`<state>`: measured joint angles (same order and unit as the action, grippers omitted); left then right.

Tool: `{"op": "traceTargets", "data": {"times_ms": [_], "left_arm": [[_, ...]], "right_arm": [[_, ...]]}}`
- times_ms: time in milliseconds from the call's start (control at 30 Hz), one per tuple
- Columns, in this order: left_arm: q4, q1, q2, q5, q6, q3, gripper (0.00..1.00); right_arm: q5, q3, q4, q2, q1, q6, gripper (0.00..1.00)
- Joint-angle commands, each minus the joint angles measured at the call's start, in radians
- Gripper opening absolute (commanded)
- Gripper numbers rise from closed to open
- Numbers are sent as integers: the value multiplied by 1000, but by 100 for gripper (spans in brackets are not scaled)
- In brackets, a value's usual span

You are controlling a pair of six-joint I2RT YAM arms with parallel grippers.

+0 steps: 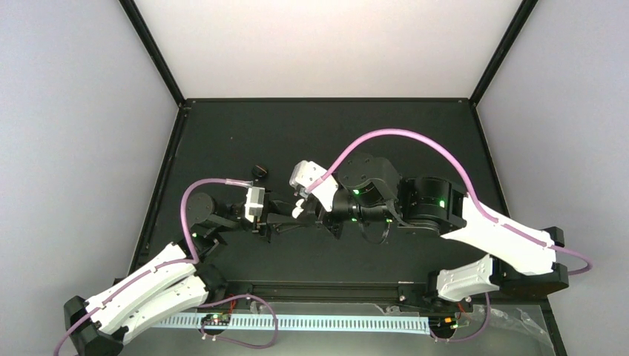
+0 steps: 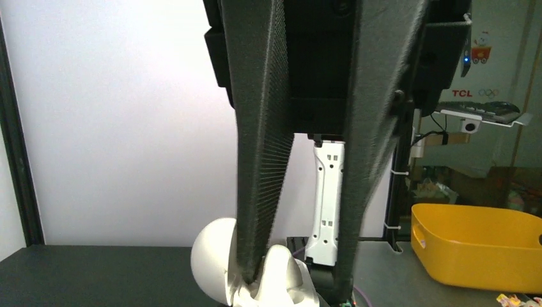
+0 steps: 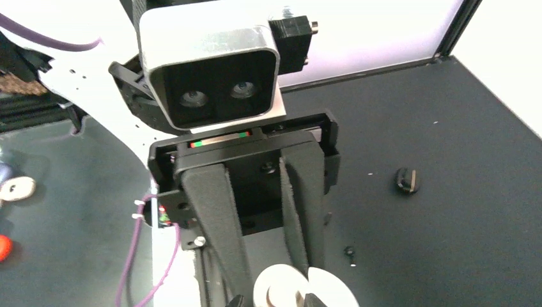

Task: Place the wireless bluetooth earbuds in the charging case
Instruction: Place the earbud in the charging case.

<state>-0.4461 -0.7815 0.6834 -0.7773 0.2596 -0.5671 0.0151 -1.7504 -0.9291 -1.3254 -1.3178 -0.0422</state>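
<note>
**A:** Where's the case?

**B:** The case is pinched between the fingers of your left gripper. It looks hinged open, with two white halves at the tips.

**A:** Right gripper?

**B:** Your right gripper sits nose to nose with the left, close against the case. Its jaws are parted.

**A:** Buds in?

**B:** A white bud is visible in the open case, seating unconfirmed. A tiny dark bit, maybe a bud, lies on the table beside the left gripper. A puck lies farther out. Judged: case presented, seating still to do.
</note>
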Motion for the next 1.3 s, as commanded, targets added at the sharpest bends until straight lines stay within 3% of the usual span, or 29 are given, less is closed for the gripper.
{"op": "traceTargets", "data": {"times_ms": [0, 200, 333, 667, 833, 1033, 1267], "left_arm": [[-53, -9, 0, 20, -38, -18, 2], [-46, -9, 6, 26, -43, -4, 1], [-47, -9, 7, 25, -40, -1, 2], [-49, -9, -22, 16, -39, -4, 2], [-43, -9, -27, 16, -43, -5, 2], [-28, -10, -25, 18, -50, -4, 2], [-31, -10, -30, 16, -45, -7, 2]], "right_arm": [[-28, -6, -11, 32, -7, -5, 25], [-52, -67, -4, 53, -7, -10, 37], [12, -83, 18, 86, -6, -11, 45], [261, -6, 26, 118, 41, -65, 47], [206, 9, 21, 88, 42, -67, 50], [89, 54, 113, 130, 42, -66, 68], [74, 52, 75, 96, 42, -70, 76]]}}
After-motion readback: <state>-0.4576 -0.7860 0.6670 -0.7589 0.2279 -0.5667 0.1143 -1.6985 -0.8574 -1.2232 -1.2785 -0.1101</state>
